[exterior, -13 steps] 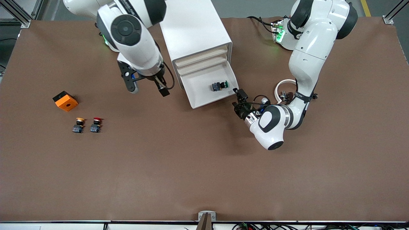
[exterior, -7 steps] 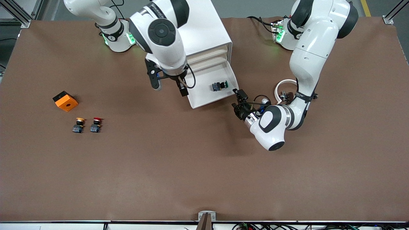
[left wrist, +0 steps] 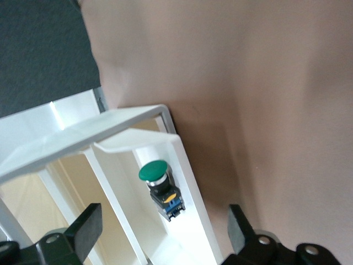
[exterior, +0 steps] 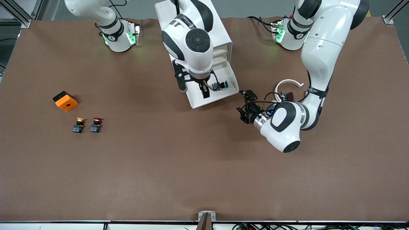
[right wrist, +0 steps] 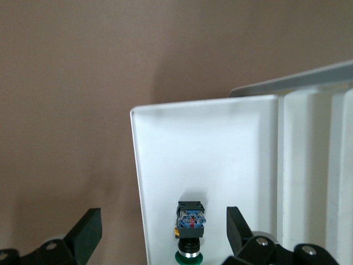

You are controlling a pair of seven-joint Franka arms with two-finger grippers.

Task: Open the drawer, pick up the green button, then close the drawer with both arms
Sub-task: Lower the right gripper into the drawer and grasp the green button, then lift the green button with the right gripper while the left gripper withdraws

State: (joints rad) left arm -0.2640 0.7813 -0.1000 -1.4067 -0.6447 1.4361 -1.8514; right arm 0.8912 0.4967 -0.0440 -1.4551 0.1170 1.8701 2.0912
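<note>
Now the pulled-out white tray drawer [exterior: 212, 95] holds the green-capped, dark-bodied push button [exterior: 220, 85]. Over it hangs the black two-finger right gripper [exterior: 193, 88], spread wide. Beside the drawer's corner, the black left gripper [exterior: 246, 105] is also wide.

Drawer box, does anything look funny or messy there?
Nothing looks broken or spilled. The bottom drawer is pulled out, with the green button lying on its side in it. The right gripper hangs open over it; the left gripper waits open beside the drawer.

Green-capped button [exterior: 219, 85] in open drawer [exterior: 198, 97]
</note>
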